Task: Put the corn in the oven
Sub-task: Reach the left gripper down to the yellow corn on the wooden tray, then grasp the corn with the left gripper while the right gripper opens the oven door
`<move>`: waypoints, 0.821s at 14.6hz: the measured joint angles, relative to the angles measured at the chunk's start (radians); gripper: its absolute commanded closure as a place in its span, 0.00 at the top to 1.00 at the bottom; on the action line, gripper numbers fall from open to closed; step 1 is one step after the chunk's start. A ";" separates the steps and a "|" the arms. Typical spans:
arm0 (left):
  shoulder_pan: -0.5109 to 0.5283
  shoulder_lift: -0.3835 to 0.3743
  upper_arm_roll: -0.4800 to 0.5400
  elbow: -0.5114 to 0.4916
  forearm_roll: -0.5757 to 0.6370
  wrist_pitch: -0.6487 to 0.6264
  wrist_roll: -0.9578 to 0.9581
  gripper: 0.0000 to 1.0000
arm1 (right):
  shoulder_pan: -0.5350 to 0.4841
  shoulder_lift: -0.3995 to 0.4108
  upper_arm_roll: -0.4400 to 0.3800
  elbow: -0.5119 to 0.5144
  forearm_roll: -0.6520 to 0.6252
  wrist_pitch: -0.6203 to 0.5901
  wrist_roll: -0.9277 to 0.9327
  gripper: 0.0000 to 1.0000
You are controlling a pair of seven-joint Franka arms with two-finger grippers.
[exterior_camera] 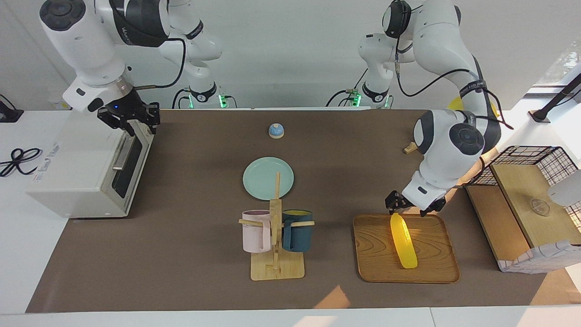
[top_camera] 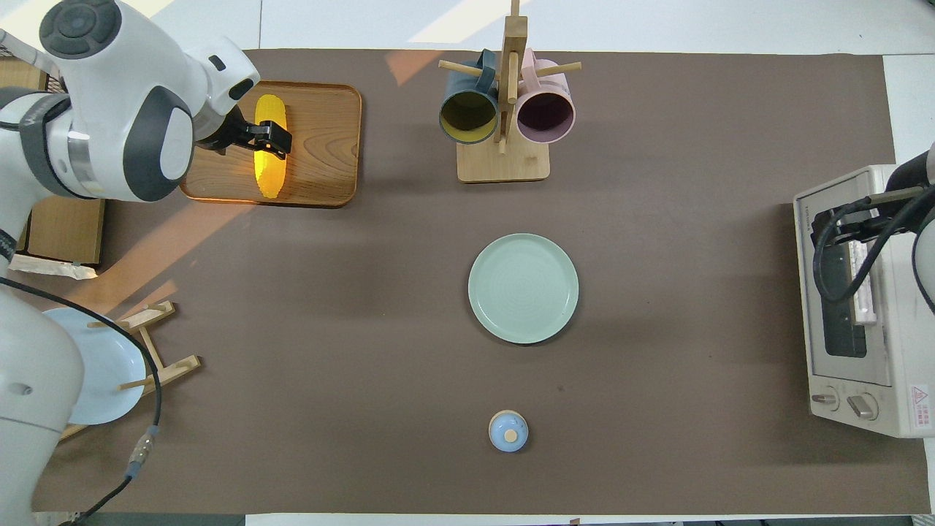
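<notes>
The corn (exterior_camera: 404,243) is a glossy yellow cob lying on a wooden tray (exterior_camera: 435,263) toward the left arm's end of the table; it also shows in the overhead view (top_camera: 269,164). My left gripper (exterior_camera: 411,210) is open and hangs above the middle of the corn, fingers either side of it (top_camera: 248,137). The white oven (exterior_camera: 77,168) stands at the right arm's end, its door shut (top_camera: 898,351). My right gripper (exterior_camera: 143,129) hangs open over the top edge of the oven's door, above the bar handle (exterior_camera: 122,154).
A mug rack (exterior_camera: 274,236) with a pink and a dark blue mug stands mid-table. A pale green plate (exterior_camera: 268,178) and a small blue lidded pot (exterior_camera: 276,131) lie nearer to the robots. A black wire basket with wooden boards (exterior_camera: 526,181) stands beside the tray.
</notes>
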 measured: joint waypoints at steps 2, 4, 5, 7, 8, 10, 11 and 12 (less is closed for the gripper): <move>0.000 0.054 0.001 0.014 0.000 0.061 0.000 1.00 | -0.022 -0.021 -0.004 -0.069 0.001 0.079 0.028 0.00; 0.002 0.086 0.002 0.018 0.000 0.109 0.000 1.00 | -0.051 -0.043 -0.007 -0.162 0.001 0.163 0.056 0.00; 0.003 0.094 0.003 0.020 0.000 0.118 0.000 1.00 | -0.068 -0.049 -0.008 -0.210 0.001 0.200 0.059 0.00; 0.004 0.101 0.004 0.020 0.000 0.139 0.000 1.00 | -0.091 -0.051 -0.011 -0.275 -0.020 0.240 0.055 0.00; 0.004 0.102 0.004 0.020 0.000 0.148 0.000 1.00 | -0.094 -0.051 -0.011 -0.290 -0.048 0.247 0.055 0.00; 0.004 0.103 0.006 0.020 0.000 0.169 0.000 1.00 | -0.094 -0.051 -0.010 -0.300 -0.084 0.251 0.055 0.00; 0.007 0.104 0.008 0.020 0.000 0.177 0.000 1.00 | -0.094 -0.051 -0.010 -0.304 -0.101 0.251 0.050 0.00; 0.011 0.105 0.008 0.020 0.000 0.182 0.000 1.00 | -0.095 -0.051 -0.010 -0.307 -0.121 0.251 0.040 0.00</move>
